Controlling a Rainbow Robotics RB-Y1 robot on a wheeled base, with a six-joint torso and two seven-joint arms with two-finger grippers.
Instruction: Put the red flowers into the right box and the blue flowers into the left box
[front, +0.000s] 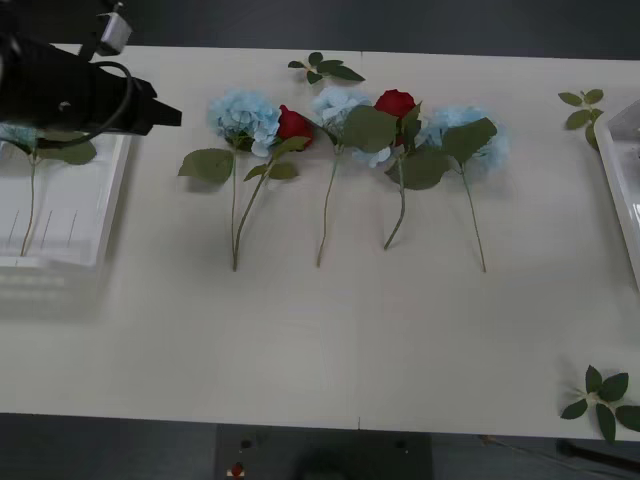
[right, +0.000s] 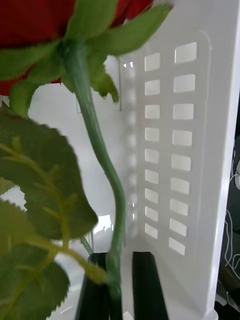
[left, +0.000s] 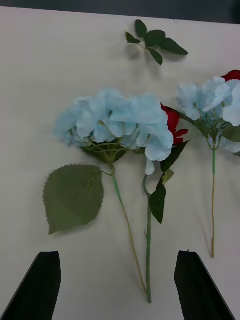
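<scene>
Blue flowers (front: 243, 115) and red flowers (front: 293, 123) lie in a row across the middle of the table, stems toward me. My left gripper (left: 120, 285) is open and hovers short of the leftmost blue flower (left: 115, 122), with a red flower (left: 172, 120) tucked behind it. Its arm (front: 90, 95) reaches over the left box (front: 100, 215), where one blue flower's stem (front: 30, 200) lies. My right gripper (right: 116, 265) is shut on the stem of a red flower (right: 95, 145), close against the slotted wall of the right box (right: 200, 150). The right box's rim (front: 620, 170) is at the table's right edge.
Loose green leaf sprigs lie at the back centre (front: 325, 68), the back right (front: 582, 105) and the front right corner (front: 603, 395). The front half of the table is bare. The table's front edge runs along the lower part of the front view.
</scene>
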